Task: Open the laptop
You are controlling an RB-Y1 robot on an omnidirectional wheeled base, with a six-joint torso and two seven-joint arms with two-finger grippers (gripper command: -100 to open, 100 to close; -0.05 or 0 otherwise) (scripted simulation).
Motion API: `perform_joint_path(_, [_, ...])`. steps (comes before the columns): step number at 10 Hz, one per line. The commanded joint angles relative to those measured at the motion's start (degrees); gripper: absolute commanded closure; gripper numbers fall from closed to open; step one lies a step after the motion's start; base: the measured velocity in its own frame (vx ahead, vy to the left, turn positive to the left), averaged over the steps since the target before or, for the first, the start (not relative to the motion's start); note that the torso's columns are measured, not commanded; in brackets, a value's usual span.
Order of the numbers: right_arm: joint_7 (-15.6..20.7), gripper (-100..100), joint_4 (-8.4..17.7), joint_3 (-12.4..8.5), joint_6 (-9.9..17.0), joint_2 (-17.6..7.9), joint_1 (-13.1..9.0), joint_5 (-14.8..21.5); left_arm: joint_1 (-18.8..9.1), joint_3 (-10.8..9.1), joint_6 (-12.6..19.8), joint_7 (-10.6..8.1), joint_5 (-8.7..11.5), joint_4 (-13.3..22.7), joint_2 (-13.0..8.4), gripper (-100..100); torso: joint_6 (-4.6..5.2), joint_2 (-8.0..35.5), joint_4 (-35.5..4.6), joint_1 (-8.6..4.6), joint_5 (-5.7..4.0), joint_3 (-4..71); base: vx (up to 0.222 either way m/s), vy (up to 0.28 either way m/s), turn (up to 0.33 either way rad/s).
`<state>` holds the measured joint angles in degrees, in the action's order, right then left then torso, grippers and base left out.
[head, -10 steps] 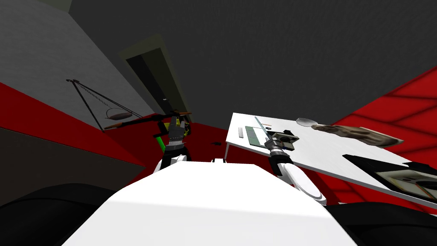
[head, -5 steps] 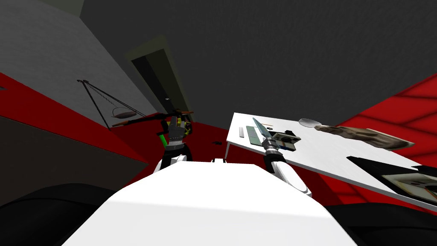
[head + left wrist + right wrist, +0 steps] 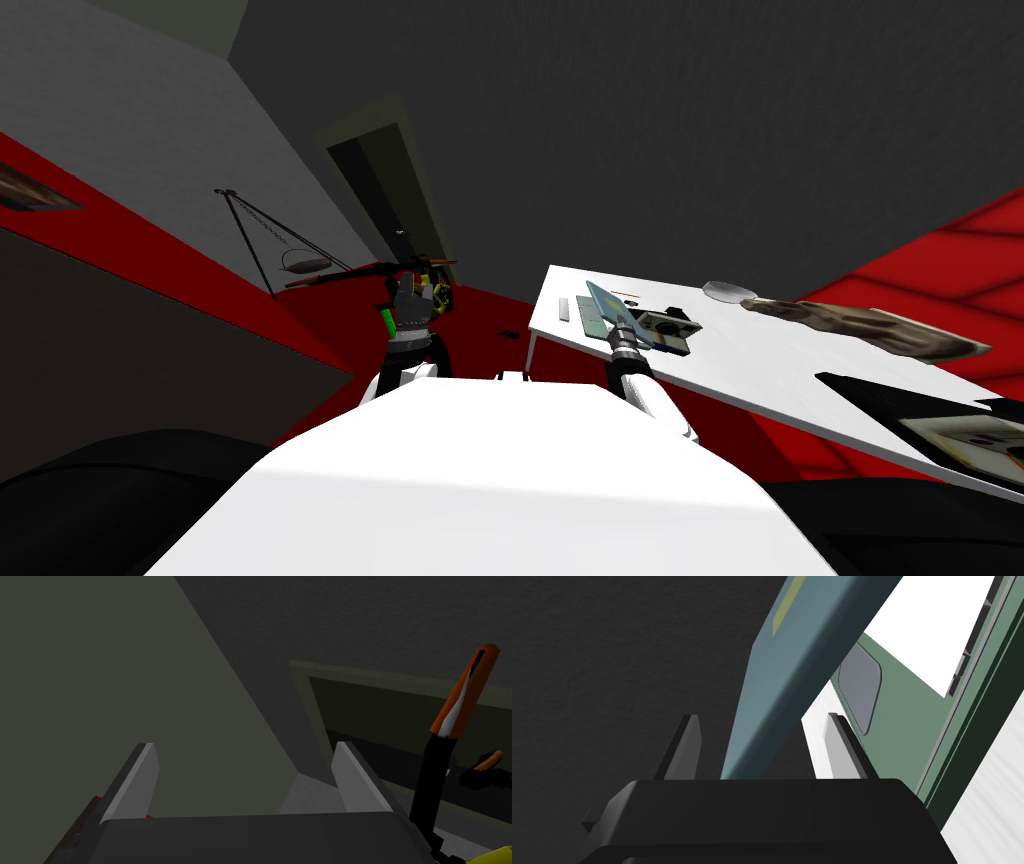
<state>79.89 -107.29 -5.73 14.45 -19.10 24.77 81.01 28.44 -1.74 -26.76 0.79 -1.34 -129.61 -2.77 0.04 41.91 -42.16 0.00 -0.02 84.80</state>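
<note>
The laptop stands at the near left corner of the white table [image 3: 760, 370]. Its green base [image 3: 592, 318] lies flat and its blue-grey lid [image 3: 607, 303] is raised at a slant. My right gripper [image 3: 620, 328] is at the lid's free edge. In the right wrist view the lid [image 3: 792, 666] runs up between the fingers of the open right gripper [image 3: 760, 717], with a gap on each side. Beyond it lie the base and its touchpad [image 3: 859, 686]. My left gripper [image 3: 245, 745] is open and empty, and the head view shows the left gripper [image 3: 413, 300] held up left of the table.
To the right of the laptop on the table sit a small boxy device [image 3: 665, 328], a grey dish [image 3: 728, 289], a long brown lump [image 3: 860, 325] and a dark tray [image 3: 940, 420]. A black frame with orange tips [image 3: 400, 268] stands by the left gripper, near a doorway [image 3: 385, 200].
My head view has shifted, so the wall and doorway sit further right. My right forearm has drawn in toward my chest. The lid shows more of its face than before.
</note>
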Motion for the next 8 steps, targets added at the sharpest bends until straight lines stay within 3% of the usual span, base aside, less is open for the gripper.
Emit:
perform_joint_path(1, [-0.36,-100,-2.08,-2.47,-2.25,-3.33,2.43,-4.06,0.01,0.01,0.0,0.0,0.0,-0.01,0.01,0,-0.03,-0.03,0.0,0.3,0.11,0.03,0.097,0.11,-0.105])
perform_joint_path(8, [-0.13,-100,-6.14,-6.95,-5.83,-9.82,7.3,-12.1,0.0,0.01,0.0,0.0,0.0,0.0,0.0,0,0.03,0.66,-0.33,0.21,0.25,-0.36,0.058,0.064,-0.063])
